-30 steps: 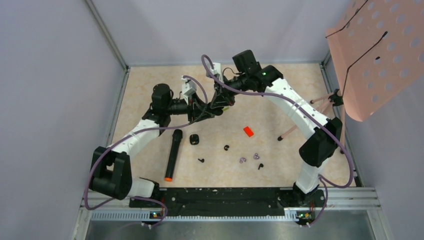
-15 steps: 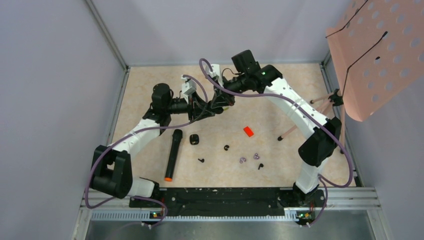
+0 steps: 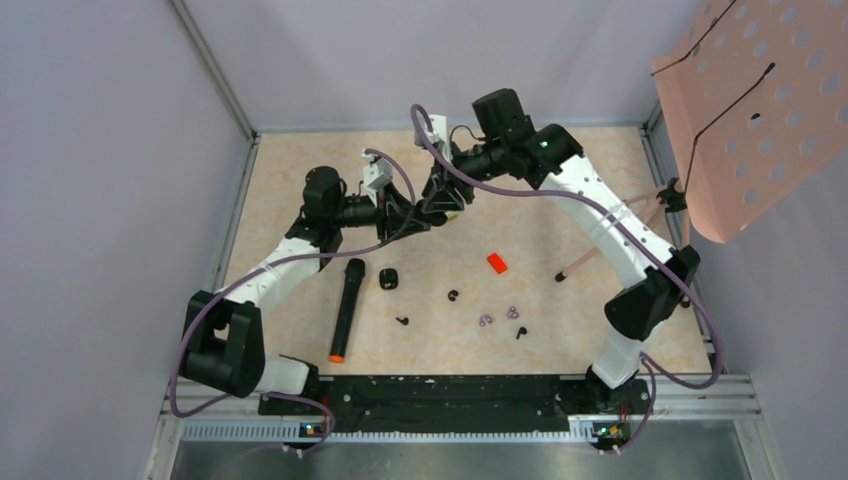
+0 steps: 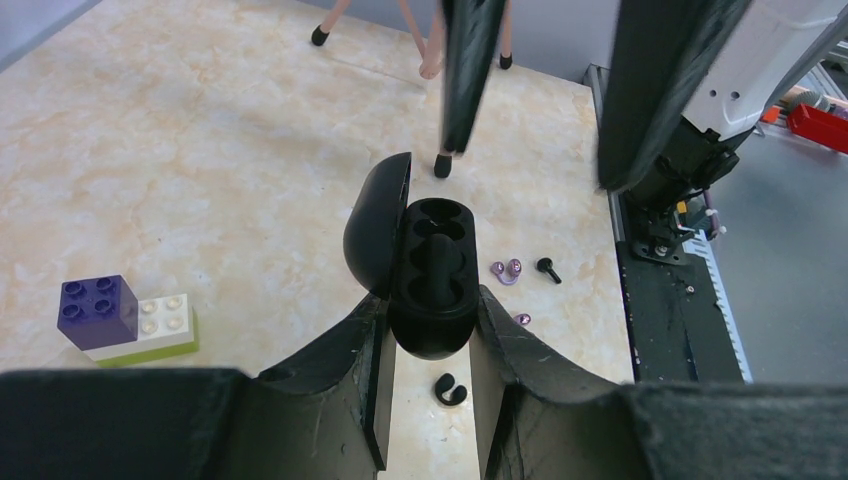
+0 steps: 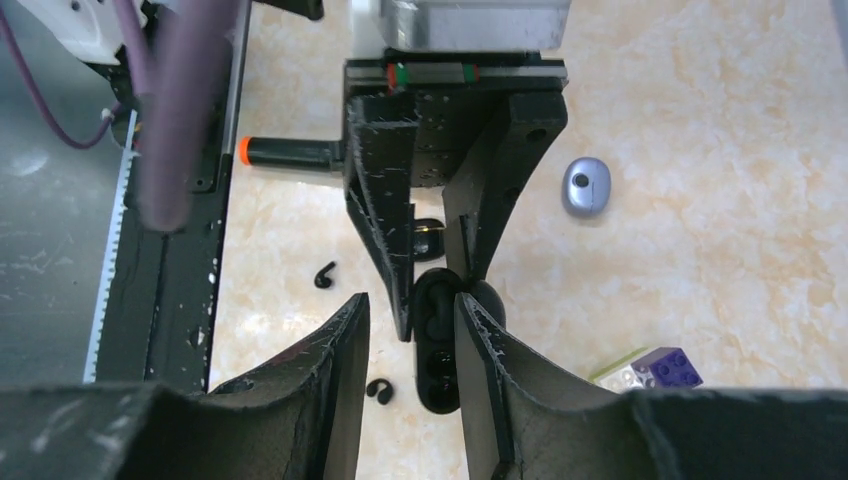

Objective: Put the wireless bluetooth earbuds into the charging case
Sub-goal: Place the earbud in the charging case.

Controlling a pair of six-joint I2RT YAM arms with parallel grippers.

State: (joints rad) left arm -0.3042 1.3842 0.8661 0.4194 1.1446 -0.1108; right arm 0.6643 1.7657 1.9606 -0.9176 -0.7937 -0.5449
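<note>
Top external: three loose earbuds (image 3: 453, 295), two purple rings (image 3: 485, 320).

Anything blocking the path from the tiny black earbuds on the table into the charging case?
The black oval charging case has its lid open; the left gripper clamps only its sides. Only the right gripper hangs over the opening.

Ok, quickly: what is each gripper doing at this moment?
Left gripper: closed on the open charging case.
Right gripper: open, holding nothing.
</note>
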